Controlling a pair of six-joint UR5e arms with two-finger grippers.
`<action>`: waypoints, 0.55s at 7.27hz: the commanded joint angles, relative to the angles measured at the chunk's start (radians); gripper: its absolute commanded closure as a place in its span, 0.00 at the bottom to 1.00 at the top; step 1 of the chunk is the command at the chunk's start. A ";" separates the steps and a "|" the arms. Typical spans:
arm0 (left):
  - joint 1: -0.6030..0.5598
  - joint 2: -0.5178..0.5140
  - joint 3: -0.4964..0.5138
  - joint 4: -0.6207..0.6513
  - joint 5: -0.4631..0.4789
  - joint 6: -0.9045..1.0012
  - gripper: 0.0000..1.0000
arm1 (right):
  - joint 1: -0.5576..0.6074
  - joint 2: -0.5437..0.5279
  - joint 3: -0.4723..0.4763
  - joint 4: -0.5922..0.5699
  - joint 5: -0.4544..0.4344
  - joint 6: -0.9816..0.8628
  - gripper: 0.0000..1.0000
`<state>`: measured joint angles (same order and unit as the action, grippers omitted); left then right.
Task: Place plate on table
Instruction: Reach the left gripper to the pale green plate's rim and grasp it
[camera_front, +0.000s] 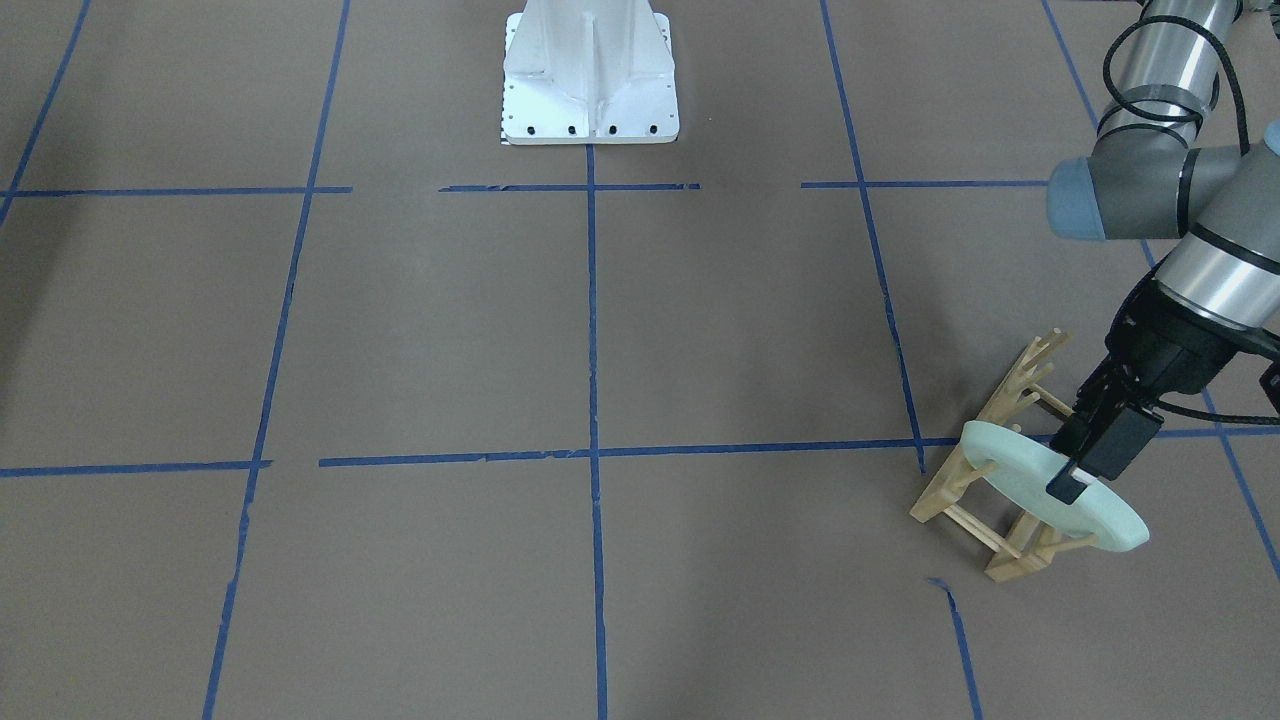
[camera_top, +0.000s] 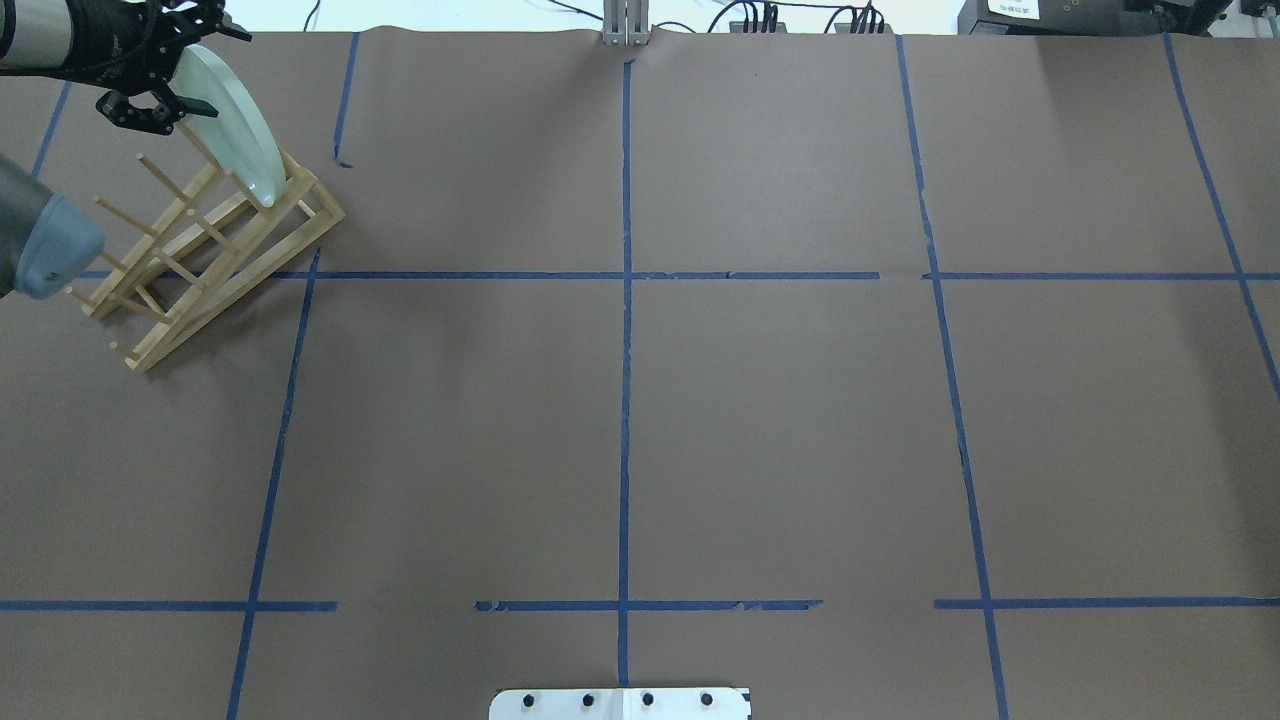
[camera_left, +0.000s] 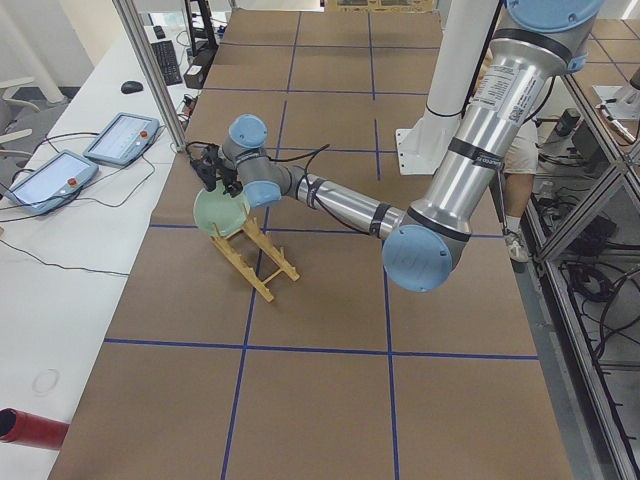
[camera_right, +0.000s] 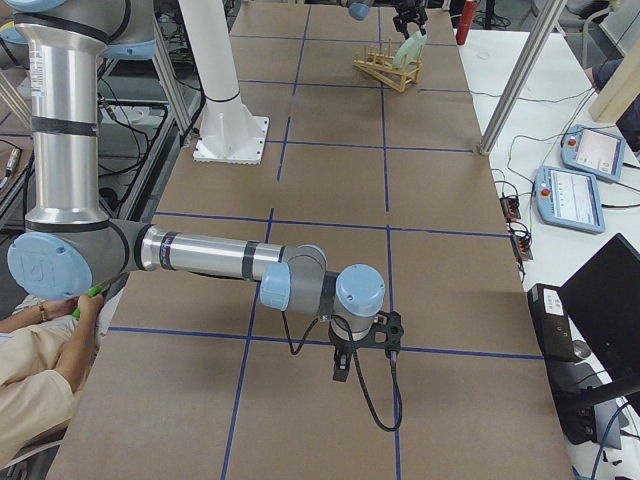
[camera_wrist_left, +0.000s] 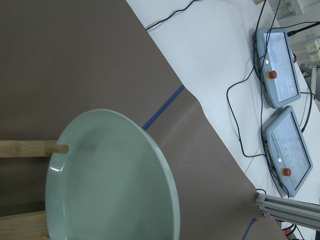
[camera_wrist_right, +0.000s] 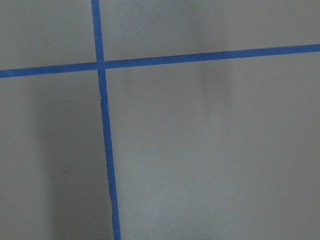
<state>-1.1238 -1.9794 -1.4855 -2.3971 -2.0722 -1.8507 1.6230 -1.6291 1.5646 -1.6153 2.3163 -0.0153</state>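
Overhead exterior view: the left gripper (camera_top: 160, 100) sits at the upper rim of the plate (camera_top: 238, 125), one finger on either face. The front-facing view shows the jaws still wide open around that rim, with a black fingertip (camera_front: 1066, 489) over the plate's face. The plate hangs tilted below the gripper, its lower edge down among the rails of the rack (camera_front: 1012, 395), which stands on the bench (camera_front: 700, 330). From the left wrist, a peg (camera_wrist_left: 30, 148) meets the rim just under the gripper. The right gripper (camera_right: 343, 366) hovers low over bare bench, well apart from the plate; it stands wide open. Blue tape (camera_wrist_right: 105, 130) crosses beneath it.
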 joint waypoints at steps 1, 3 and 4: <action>-0.007 0.001 0.017 0.009 0.003 0.097 0.13 | 0.000 0.000 0.000 0.000 0.000 0.000 0.00; -0.011 -0.004 0.025 0.009 0.003 0.097 0.36 | 0.000 0.000 0.000 0.000 0.000 0.000 0.00; -0.025 -0.004 0.025 0.009 0.001 0.099 0.49 | 0.000 0.000 0.000 0.000 0.000 0.000 0.00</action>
<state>-1.1366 -1.9828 -1.4618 -2.3887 -2.0697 -1.7555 1.6230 -1.6291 1.5646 -1.6153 2.3163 -0.0153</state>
